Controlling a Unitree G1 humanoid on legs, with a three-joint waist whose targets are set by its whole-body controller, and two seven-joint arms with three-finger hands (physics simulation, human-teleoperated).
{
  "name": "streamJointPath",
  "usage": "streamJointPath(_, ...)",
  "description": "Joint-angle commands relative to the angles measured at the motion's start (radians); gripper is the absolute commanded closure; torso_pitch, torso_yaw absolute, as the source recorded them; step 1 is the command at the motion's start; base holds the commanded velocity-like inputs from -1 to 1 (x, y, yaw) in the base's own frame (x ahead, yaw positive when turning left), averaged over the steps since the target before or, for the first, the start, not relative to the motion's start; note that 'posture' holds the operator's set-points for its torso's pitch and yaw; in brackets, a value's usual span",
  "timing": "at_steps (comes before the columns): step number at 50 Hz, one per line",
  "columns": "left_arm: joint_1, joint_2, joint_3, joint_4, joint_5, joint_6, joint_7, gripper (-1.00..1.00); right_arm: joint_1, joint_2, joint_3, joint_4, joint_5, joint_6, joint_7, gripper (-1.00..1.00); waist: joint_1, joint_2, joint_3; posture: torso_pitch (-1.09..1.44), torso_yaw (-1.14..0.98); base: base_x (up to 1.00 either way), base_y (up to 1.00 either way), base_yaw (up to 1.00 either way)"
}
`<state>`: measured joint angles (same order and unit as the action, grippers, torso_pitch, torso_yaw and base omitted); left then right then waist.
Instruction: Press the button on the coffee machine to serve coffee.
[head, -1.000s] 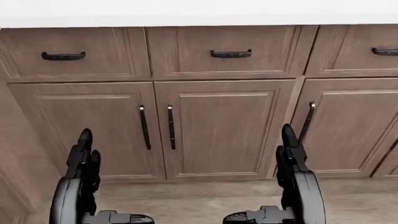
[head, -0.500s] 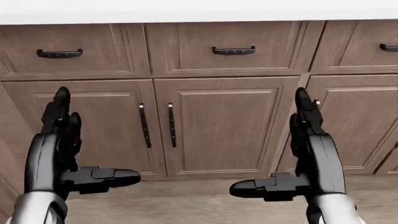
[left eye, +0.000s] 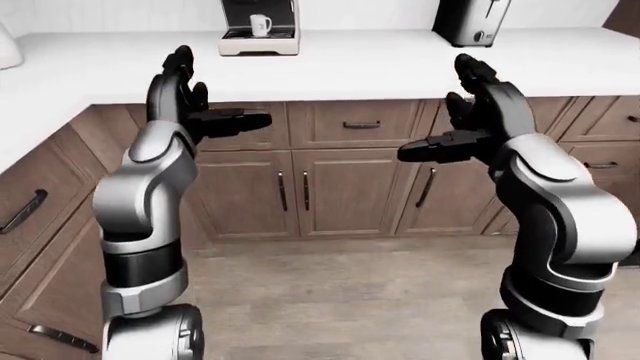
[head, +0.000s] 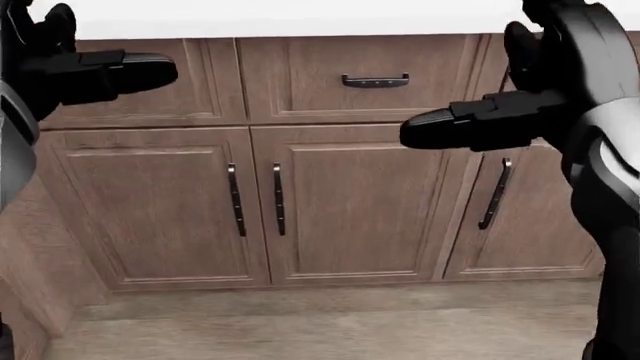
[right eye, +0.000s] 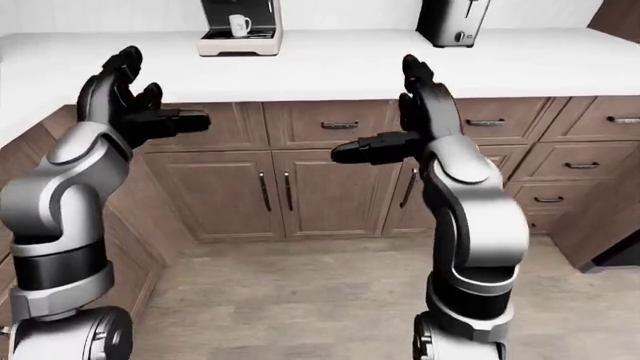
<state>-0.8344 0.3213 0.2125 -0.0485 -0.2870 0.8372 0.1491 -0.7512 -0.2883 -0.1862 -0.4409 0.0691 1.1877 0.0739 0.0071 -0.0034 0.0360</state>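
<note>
Both arms are raised with elbows bent. The left hand (left eye: 190, 94) and right hand (left eye: 470, 112) are open and empty, fingers up, thumbs pointing inward. The coffee machine (left eye: 259, 26) stands on the white counter (left eye: 370, 67) at 11 o'clock in the left-eye view, holding 1 white mug (left eye: 260, 25). No writing is legible.

White counter (left eye: 340, 67), brown cabinets (head: 350, 202), seemingly wooden floor (left eye: 350, 300).

Bare white counter (left eye: 360, 67) between raised left hand (left eye: 185, 94) and right hand (left eye: 470, 112), open all the way up to the coffee machine (left eye: 259, 28) at top left. White mug (left eye: 260, 25) standing inside the machine. Toaster (left eye: 468, 21) well off to the right.
</note>
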Motion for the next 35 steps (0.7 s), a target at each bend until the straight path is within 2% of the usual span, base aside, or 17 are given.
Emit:
streamJointPath(1, -0.057, 0.020, 0.002, -0.020, -0.011, -0.025, 0.010, -1.00, -0.048, -0.019, -0.002, -0.020, 0.007, -0.004, 0.000, -1.00, 0.000, 0.002, -0.024, 0.00, 0.00, 0.00, 0.00, 0.00)
streamJointPath(8, -0.123, 0.053, -0.006, 0.048, -0.012, -0.028, 0.002, -1.00, -0.143, -0.074, -0.019, 0.027, 0.028, 0.037, 0.005, -1.00, 0.000, 0.002, -0.020, 0.00, 0.00, 0.00, 0.00, 0.00)
streamJointPath(9, -0.128, 0.054, -0.008, 0.052, -0.011, -0.027, 0.002, -1.00, -0.148, -0.083, -0.021, 0.030, 0.030, 0.034, 0.010, -1.00, -0.002, 0.005, -0.045, 0.00, 0.00, 0.07, 0.00, 0.00)
streamJointPath(12, -0.143, 0.053, -0.009, 0.062, -0.012, -0.025, 0.003, -1.00, -0.145, -0.089, -0.023, 0.021, 0.040, 0.036, 0.017, -1.00, -0.005, 0.008, -0.018, 0.00, 0.00, 0.22, 0.04, 0.00)
streamJointPath(14, -0.144, 0.055, -0.007, 0.062, -0.012, -0.022, 0.003, -1.00, -0.147, -0.092, -0.025, 0.014, 0.041, 0.045, 0.013, -1.00, -0.006, -0.003, 0.006, 0.00, 0.00, 0.33, 0.12, 0.00)
streamJointPath(17, -0.152, 0.056, -0.008, 0.068, -0.013, -0.021, 0.004, -1.00, -0.143, -0.095, -0.028, 0.013, 0.045, 0.044, 0.013, -1.00, -0.009, 0.011, 0.004, 0.00, 0.00, 0.34, 0.11, 0.00)
streamJointPath(19, -0.154, 0.053, -0.008, 0.056, -0.016, -0.011, 0.008, -1.00, -0.146, -0.099, -0.031, 0.003, 0.048, 0.055, 0.012, -1.00, -0.015, 0.042, -0.003, 0.00, 0.00, 0.34, 0.11, 0.00)
streamJointPath(20, -0.152, 0.055, -0.007, 0.054, -0.017, -0.012, 0.007, -1.00, -0.148, -0.102, -0.031, -0.004, 0.050, 0.065, 0.012, -1.00, -0.017, 0.070, -0.008, 0.00, 0.00, 0.34, 0.09, 0.00)
streamJointPath(21, -0.149, 0.055, -0.008, 0.056, -0.016, -0.015, 0.007, -1.00, -0.139, -0.102, -0.033, -0.004, 0.050, 0.060, 0.011, -1.00, -0.014, 0.083, 0.000, 0.00, 0.00, 0.34, 0.08, 0.00)
streamJointPath(22, -0.145, 0.054, -0.010, 0.067, -0.013, -0.029, 0.003, -1.00, -0.134, -0.098, -0.036, -0.004, 0.052, 0.054, 0.010, -1.00, -0.016, 0.059, 0.002, 0.00, 0.00, 0.34, 0.08, 0.00)
streamJointPath(23, -0.146, 0.052, -0.012, 0.072, -0.011, -0.035, 0.003, -1.00, -0.131, -0.096, -0.033, -0.002, 0.053, 0.051, 0.009, -1.00, -0.023, 0.072, 0.002, 0.00, 0.00, 0.34, 0.09, 0.00)
streamJointPath(24, -0.144, 0.050, -0.012, 0.072, -0.011, -0.035, 0.003, -1.00, -0.135, -0.095, -0.032, 0.001, 0.054, 0.052, 0.007, -1.00, -0.017, 0.069, -0.005, 0.00, 0.00, 0.34, 0.08, 0.00)
streamJointPath(26, -0.143, 0.052, -0.010, 0.076, -0.011, -0.037, 0.000, -1.00, -0.143, -0.099, -0.030, 0.004, 0.055, 0.056, 0.005, -1.00, -0.015, 0.055, -0.015, 0.00, 0.00, 0.34, 0.08, 0.00)
streamJointPath(30, -0.145, 0.054, -0.008, 0.067, -0.014, -0.024, 0.002, -1.00, -0.136, -0.100, -0.028, 0.008, 0.054, 0.050, 0.005, -1.00, -0.001, 0.017, -0.010, 0.00, 0.00, 0.34, 0.08, 0.00)
streamJointPath(32, -0.141, 0.054, -0.009, 0.075, -0.012, -0.038, -0.003, -1.00, -0.143, -0.106, -0.028, 0.001, 0.055, 0.065, 0.006, -1.00, 0.009, -0.018, -0.012, 0.00, 0.00, 0.34, 0.08, 0.00)
streamJointPath(34, -0.134, 0.057, -0.005, 0.055, -0.016, -0.022, 0.000, -1.00, -0.129, -0.102, -0.032, -0.007, 0.055, 0.061, 0.005, -1.00, 0.014, -0.077, -0.028, 0.00, 0.00, 0.34, 0.08, 0.00)
streamJointPath(35, -0.130, 0.056, -0.004, 0.050, -0.016, -0.020, 0.002, -1.00, -0.126, -0.102, -0.033, -0.008, 0.056, 0.061, 0.006, -1.00, 0.004, -0.035, -0.010, 0.00, 0.00, 0.34, 0.08, 0.00)
